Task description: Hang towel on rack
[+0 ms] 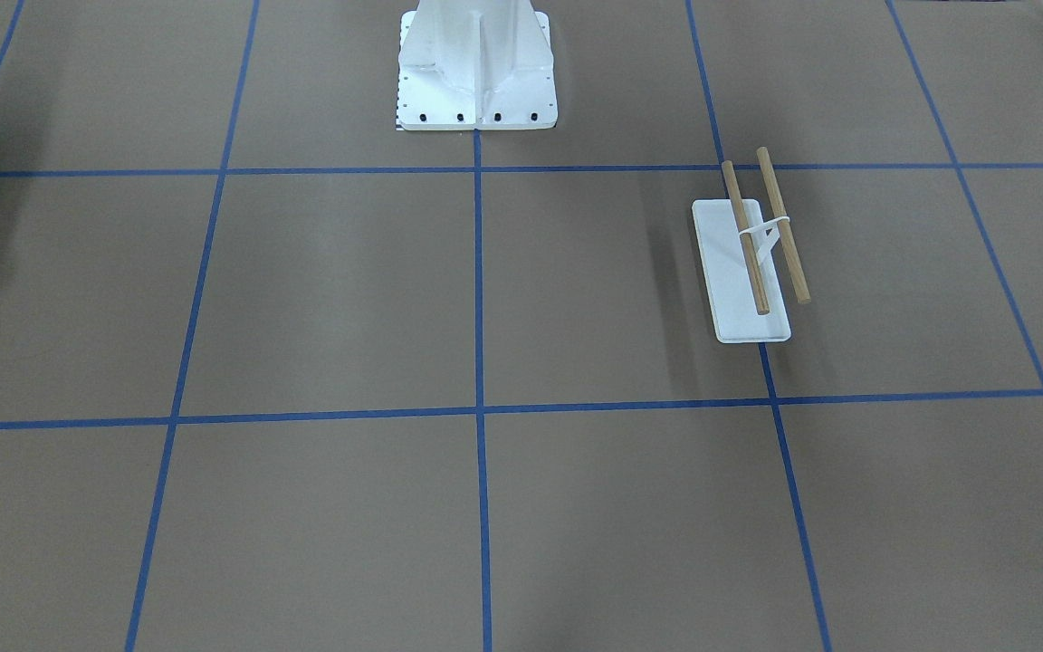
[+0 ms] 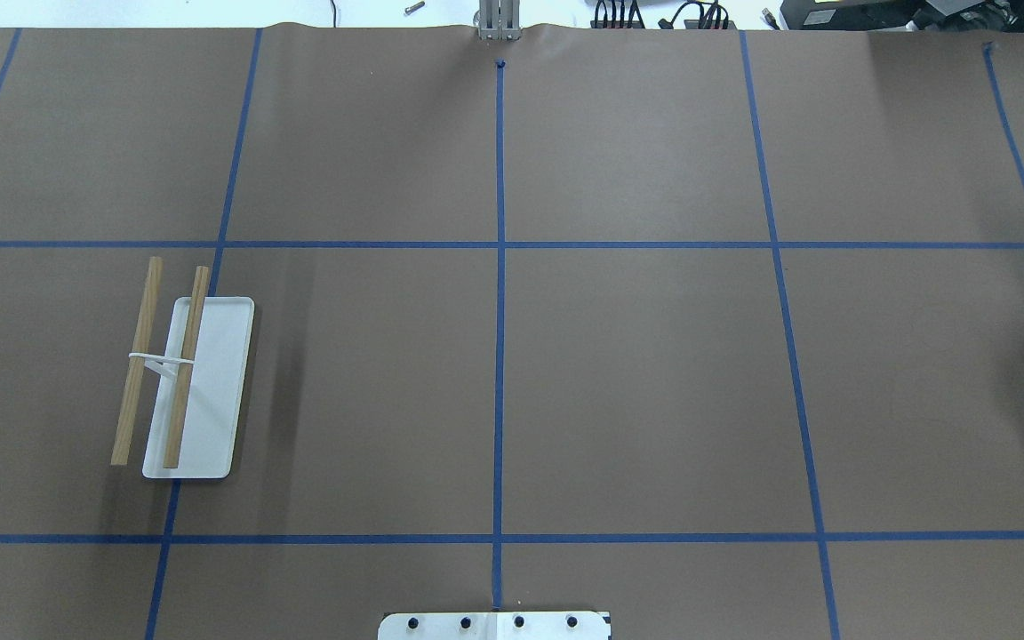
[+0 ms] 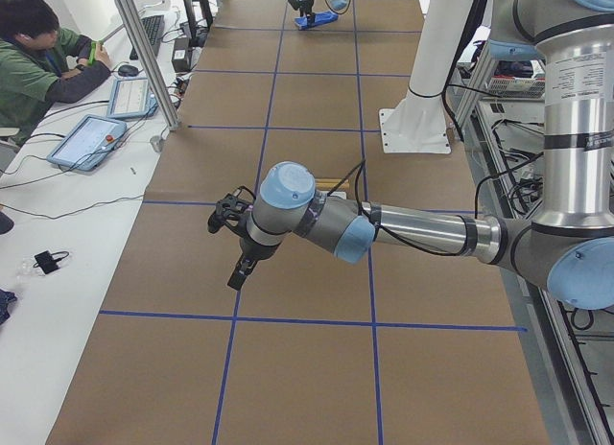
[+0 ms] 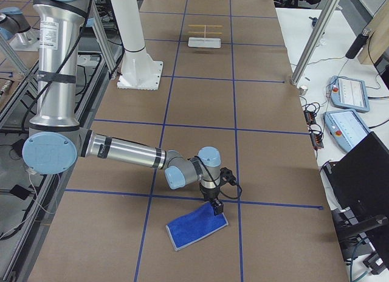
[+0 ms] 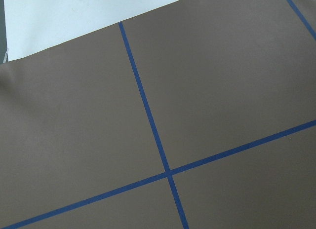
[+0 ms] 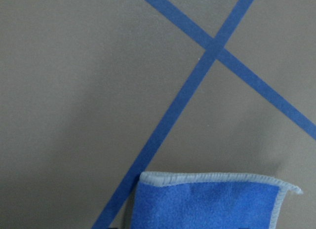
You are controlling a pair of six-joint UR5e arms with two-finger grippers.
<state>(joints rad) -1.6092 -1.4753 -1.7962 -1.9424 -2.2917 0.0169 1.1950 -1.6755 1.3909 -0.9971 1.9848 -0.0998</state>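
Observation:
The blue towel (image 4: 197, 228) lies on the brown table near the robot's right end; its grey-edged corner fills the bottom of the right wrist view (image 6: 207, 202). My right gripper (image 4: 216, 207) points down at the towel's far corner; it is open. The rack (image 1: 752, 263) stands empty, with a white base and two wooden dowels, also in the overhead view (image 2: 183, 382) and far off in the right-side view (image 4: 205, 36). My left gripper (image 3: 240, 268) hangs above bare table past the rack; its state cannot be told.
The white bolted pedestal (image 1: 476, 72) stands at the robot's side of the table. Blue tape lines (image 2: 499, 311) cross the brown paper. An operator (image 3: 38, 66) sits at a side table with tablets (image 3: 91, 138). Metal frame posts (image 4: 316, 33) stand at the table's edge.

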